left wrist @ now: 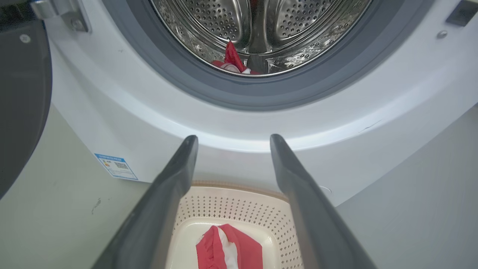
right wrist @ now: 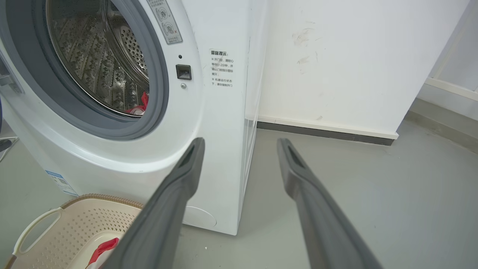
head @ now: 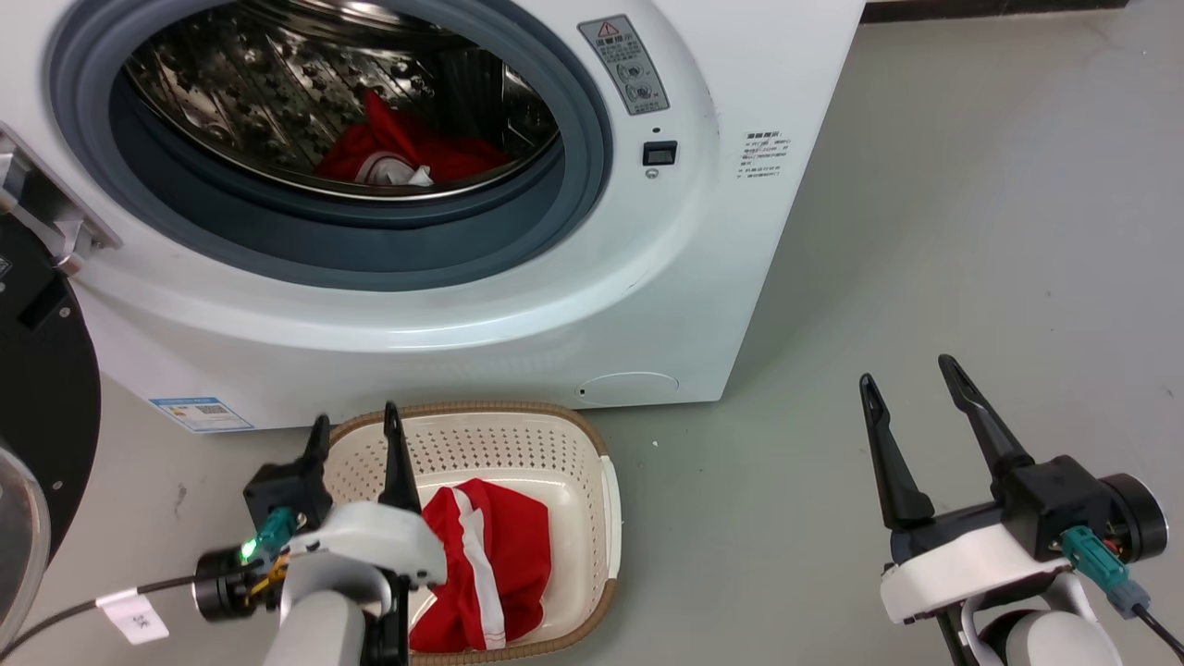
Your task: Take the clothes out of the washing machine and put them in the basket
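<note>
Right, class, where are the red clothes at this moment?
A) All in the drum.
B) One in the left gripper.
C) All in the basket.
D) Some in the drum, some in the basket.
D: one red garment lies in the washing machine drum, a second garment in the basket, and the left gripper is open and empty.

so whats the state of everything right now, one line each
washer door: open
drum clothes: bunched up inside, not yet taken out
basket: upright, partly filled
basket clothes: lying crumpled inside
left end effector: open, empty, above the basket
right end effector: open, empty
</note>
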Tool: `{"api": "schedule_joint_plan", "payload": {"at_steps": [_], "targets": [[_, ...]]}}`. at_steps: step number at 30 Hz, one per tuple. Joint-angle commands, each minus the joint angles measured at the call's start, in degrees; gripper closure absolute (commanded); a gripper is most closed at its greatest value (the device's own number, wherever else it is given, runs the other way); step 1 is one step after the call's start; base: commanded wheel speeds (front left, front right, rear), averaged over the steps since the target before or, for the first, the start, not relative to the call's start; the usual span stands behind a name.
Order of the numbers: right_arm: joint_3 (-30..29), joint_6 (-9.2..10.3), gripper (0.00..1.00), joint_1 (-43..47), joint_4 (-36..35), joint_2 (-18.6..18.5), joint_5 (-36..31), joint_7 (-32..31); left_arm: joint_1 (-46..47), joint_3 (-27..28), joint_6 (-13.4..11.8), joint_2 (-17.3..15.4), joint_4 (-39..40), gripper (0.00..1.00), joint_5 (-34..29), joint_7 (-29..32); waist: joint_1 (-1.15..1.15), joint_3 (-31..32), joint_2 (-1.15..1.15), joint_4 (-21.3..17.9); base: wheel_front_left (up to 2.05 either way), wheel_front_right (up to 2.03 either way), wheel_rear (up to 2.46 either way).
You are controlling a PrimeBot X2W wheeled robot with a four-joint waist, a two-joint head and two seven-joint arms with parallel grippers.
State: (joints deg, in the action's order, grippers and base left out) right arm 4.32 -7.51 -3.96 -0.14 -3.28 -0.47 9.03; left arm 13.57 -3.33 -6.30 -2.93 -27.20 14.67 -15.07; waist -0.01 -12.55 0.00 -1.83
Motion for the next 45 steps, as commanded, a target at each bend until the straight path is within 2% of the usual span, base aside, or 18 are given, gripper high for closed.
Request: {"api": "schedule_joint_plan", "payload": {"at_steps": [1,7,12,24,32,41,42,45], "targets": [[-0.2,0.04,0.00,0.8,-0.4,0.3,-0.4,-0.1,1.2,-0.3,-0.2,0.1,1.5,0.00,-1.0,-0.1,0.01,0.5,0.00,0.1,0.00,0.00,0.00],[-0.6,0.04,0.00,1.8,-0.9,0.4,-0.8,-0.4,3.3,-1.1,-0.3,0.1,4.8,0.00,-2.9,-0.1,0.01,1.3,0.00,0.4,0.00,0.00,0.00],[-0.6,0.04,0.00,2.3,-1.6,0.5,-0.7,-0.9,6.9,-1.5,0.3,0.1,3.2,0.00,-4.3,-0.1,0.01,0.8,0.00,0.7,0.00,0.00,0.00],[0.8,0.04,0.00,0.7,-2.9,-0.1,0.4,-0.4,25.2,-2.0,1.7,-2.1,-14.1,0.00,-5.8,1.0,0.01,-7.5,0.00,-1.3,0.00,0.00,0.00],[2.3,0.04,0.00,-1.9,-3.0,-1.1,2.1,1.1,38.7,-2.2,1.9,-5.7,-23.9,0.00,-6.4,5.5,0.01,-14.9,0.00,-4.1,0.00,0.00,0.00],[5.0,0.04,0.00,-4.7,-2.8,-1.5,4.0,2.8,52.1,-3.1,2.3,-11.0,-30.6,0.00,-7.6,12.7,0.01,-21.7,0.00,-8.2,0.00,0.00,0.00],[5.5,0.04,0.00,-5.5,-2.6,-1.5,4.5,3.2,55.4,-3.4,2.6,-12.6,-31.8,0.00,-8.0,15.1,0.01,-23.2,0.00,-9.3,0.00,0.00,0.00],[6.5,0.04,0.00,-6.3,-2.3,-1.5,5.2,3.8,59.9,-3.9,3.0,-14.6,-33.5,0.00,-8.4,18.9,0.01,-25.3,0.00,-10.9,0.00,0.00,0.00]]}}
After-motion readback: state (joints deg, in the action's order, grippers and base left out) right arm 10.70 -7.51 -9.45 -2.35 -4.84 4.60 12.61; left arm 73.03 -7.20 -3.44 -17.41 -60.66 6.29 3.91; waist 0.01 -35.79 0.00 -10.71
